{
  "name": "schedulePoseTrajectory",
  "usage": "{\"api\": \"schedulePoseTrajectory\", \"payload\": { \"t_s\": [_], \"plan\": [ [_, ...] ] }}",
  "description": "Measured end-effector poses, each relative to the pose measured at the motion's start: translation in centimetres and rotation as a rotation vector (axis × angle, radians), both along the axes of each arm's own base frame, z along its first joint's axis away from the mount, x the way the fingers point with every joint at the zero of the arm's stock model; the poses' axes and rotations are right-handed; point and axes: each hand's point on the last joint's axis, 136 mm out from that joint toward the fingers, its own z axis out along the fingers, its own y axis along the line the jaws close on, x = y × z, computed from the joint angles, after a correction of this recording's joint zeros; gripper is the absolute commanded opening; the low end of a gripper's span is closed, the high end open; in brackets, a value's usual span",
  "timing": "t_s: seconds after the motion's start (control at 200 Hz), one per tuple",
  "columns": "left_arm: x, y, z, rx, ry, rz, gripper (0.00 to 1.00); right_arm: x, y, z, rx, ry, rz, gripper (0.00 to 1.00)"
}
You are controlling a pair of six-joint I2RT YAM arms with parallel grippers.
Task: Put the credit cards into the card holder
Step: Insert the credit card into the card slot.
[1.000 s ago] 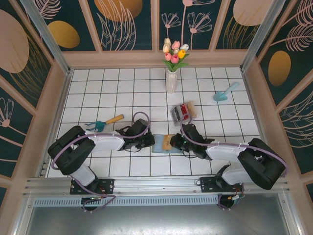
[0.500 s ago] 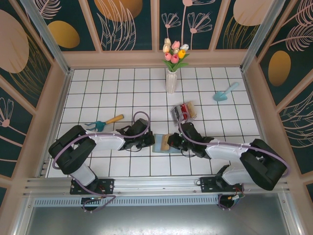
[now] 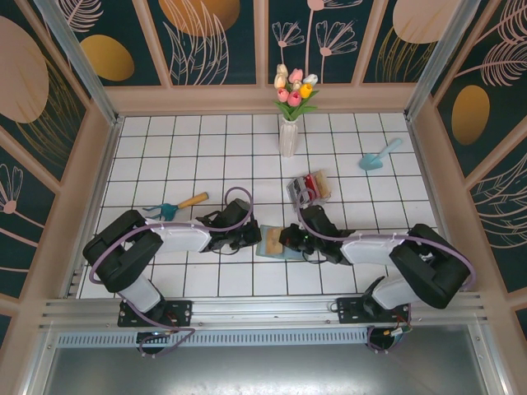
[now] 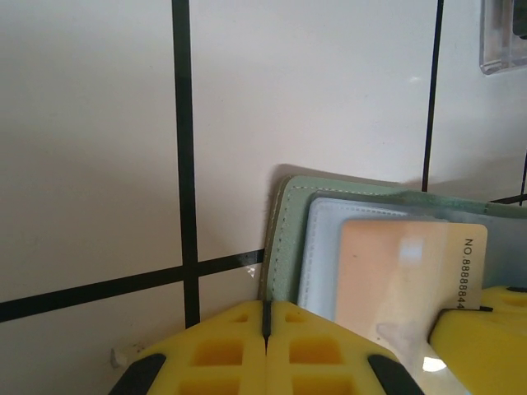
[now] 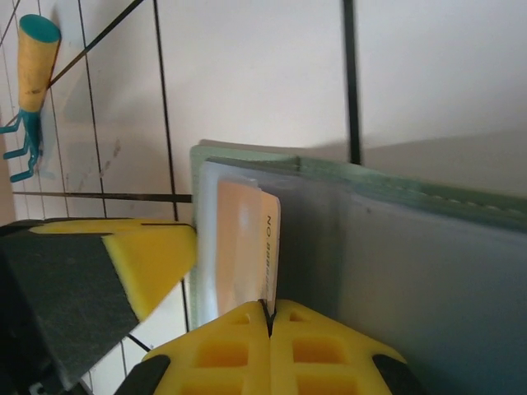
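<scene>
Two grippers meet low on the tiled table (image 3: 165, 148), just ahead of the arm bases. Left gripper (image 4: 266, 329) is fully closed, its fingers meeting right at the near edge of the card holder (image 4: 288, 239); I can't tell if it pinches the cover. Right gripper (image 5: 269, 317) is closed too, clamped on the edge of a tan card (image 5: 239, 247) that lies over the holder's clear inner pocket. The holder sits on the tiles between both tools. Just beyond it I see a clear box (image 3: 306, 189) with more cards standing in it, red among them. Off left, a hand rake (image 3: 177, 206). Farther back, a teal trowel (image 3: 377, 155) on the right and a flower vase (image 3: 288, 136) at center.
</scene>
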Motion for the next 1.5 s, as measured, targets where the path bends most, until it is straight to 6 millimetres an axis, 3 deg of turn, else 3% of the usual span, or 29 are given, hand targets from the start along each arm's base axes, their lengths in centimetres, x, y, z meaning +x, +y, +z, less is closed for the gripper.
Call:
{"api": "schedulePoseTrajectory", "payload": {
  "t_s": [0.12, 0.195, 0.38, 0.565, 0.791, 1.081, 1.261, 1.371, 1.501],
  "plan": [
    [0.0, 0.0, 0.0, 0.000, 0.000, 0.001, 0.06, 0.1, 0.7, 0.3, 0.005, 0.004, 0.005, 0.10],
    [0.0, 0.0, 0.0, 0.000, 0.000, 0.001, 0.06, 0.1, 0.6, 0.2, -0.009, 0.009, 0.001, 0.19],
    [0.0, 0.0, 0.0, -0.001, -0.001, 0.001, 0.05, -0.5, -1.2, -0.2, -0.097, 0.034, -0.032, 0.29],
    [0.0, 0.0, 0.0, -0.002, -0.002, 0.000, 0.05, -0.7, -1.9, 0.3, -0.114, 0.028, -0.040, 0.28],
    [0.0, -0.1, 0.1, -0.003, -0.002, 0.000, 0.06, -1.1, -1.7, -1.0, -0.131, 0.060, -0.020, 0.11],
    [0.0, 0.0, 0.0, -0.004, -0.001, 0.005, 0.06, -0.9, -0.5, -1.5, -0.123, 0.087, 0.007, 0.10],
    [0.1, 0.1, 0.1, -0.006, -0.003, 0.019, 0.07, -0.8, -0.6, -1.3, -0.164, 0.083, 0.018, 0.16],
    [0.0, 0.4, 0.1, -0.002, -0.008, 0.029, 0.11, -0.3, -1.1, -0.3, -0.213, 0.044, 0.014, 0.20],
    [0.0, 1.0, 0.8, 0.004, -0.024, 0.054, 0.19, 1.1, -2.5, 3.5, -0.255, -0.071, -0.012, 0.29]
  ]
}}
